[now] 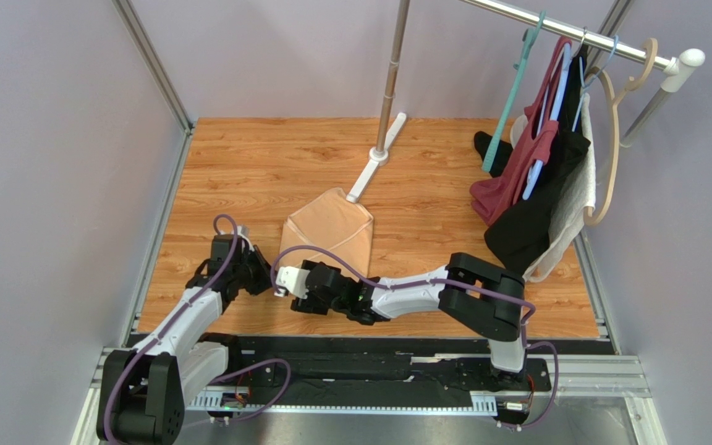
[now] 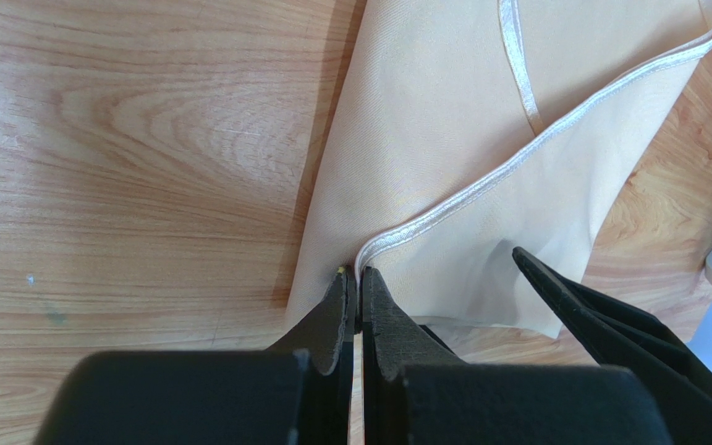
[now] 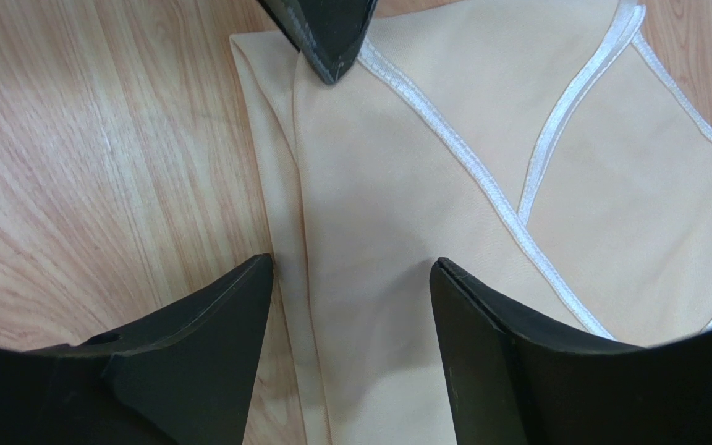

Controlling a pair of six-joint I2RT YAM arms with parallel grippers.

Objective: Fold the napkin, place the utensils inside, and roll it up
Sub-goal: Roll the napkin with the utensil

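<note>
The left gripper (image 2: 357,275) sits nearest, its jaws pressed together and its tips at the white hem of the napkin (image 2: 480,111). Whether cloth is caught between them I cannot tell. The right gripper (image 3: 349,263) hovers low, jaws wide apart, straddling the folded edge. The napkin lies folded on the wooden table (image 2: 128,139). No spoon shows. If the right jaws close on the top layer alone, or either arm tugs, the loose folds could slide open.
</note>
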